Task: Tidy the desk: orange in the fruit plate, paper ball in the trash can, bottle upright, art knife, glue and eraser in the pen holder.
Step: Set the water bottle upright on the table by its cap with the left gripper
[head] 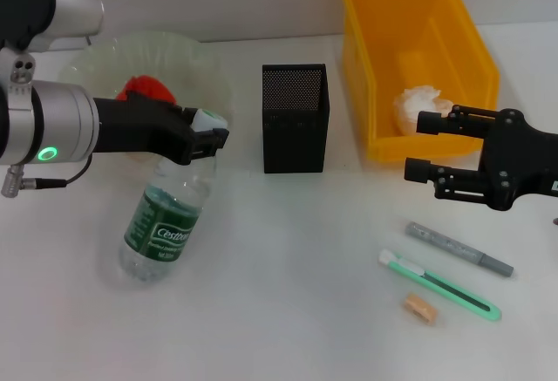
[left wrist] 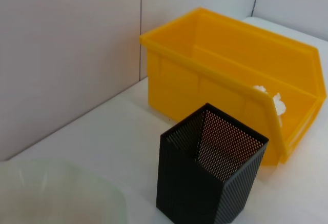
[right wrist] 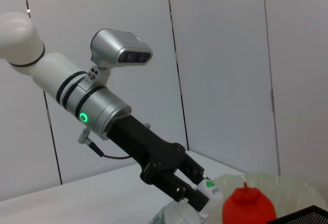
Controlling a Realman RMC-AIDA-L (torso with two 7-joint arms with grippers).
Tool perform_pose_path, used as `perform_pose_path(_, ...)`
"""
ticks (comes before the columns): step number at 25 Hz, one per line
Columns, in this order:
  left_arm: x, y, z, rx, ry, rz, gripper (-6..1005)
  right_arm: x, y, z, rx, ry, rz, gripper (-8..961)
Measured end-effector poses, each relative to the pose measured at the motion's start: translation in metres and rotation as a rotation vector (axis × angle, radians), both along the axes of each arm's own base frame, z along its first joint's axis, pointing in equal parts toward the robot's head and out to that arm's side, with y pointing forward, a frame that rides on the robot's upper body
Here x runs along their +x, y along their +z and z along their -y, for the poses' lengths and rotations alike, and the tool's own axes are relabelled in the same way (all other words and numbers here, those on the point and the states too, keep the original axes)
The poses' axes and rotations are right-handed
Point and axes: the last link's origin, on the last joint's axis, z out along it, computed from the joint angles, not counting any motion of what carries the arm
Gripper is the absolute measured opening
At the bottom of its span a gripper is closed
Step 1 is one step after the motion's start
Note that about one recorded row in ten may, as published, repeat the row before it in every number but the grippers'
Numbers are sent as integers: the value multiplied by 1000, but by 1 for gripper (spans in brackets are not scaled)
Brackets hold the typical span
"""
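Now the bottle point(head: 166, 220) stands tilted on the surface point(head: 288, 294) before the fruit plate point(head: 200, 58), its cap clamped in the left tool point(head: 212, 132). Right tool point(head: 418, 147) hangs wide beside the trash can point(head: 418, 58).

**Open lane down the middle, clutter at both ends**

The bench point(head: 296, 250) lies bare in front of the pen holder point(head: 295, 118), giving room to pass between the bottle point(head: 166, 220) and the small things on the right. The left gripper point(head: 212, 132) bars the way over the fruit plate point(head: 200, 63), clamped at the bottle's cap. The right gripper point(head: 420, 147), fingers apart, hangs before the trash can point(head: 418, 58). Near the front right, the glue point(head: 459, 249), art knife point(head: 440, 285) and eraser point(head: 419, 309) lie close together.
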Motion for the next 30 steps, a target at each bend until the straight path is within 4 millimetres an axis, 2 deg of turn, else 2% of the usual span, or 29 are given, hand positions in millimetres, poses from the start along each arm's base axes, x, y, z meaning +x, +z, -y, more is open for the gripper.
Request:
perform_pose_path(13, 5, 7, 1, 19, -32, 52, 438, 0, 0, 0, 1, 0, 0, 698)
perform_pose_path(30, -1, 10, 4, 41, -44, 74, 438, -4, -1, 0, -10, 18, -5, 697)
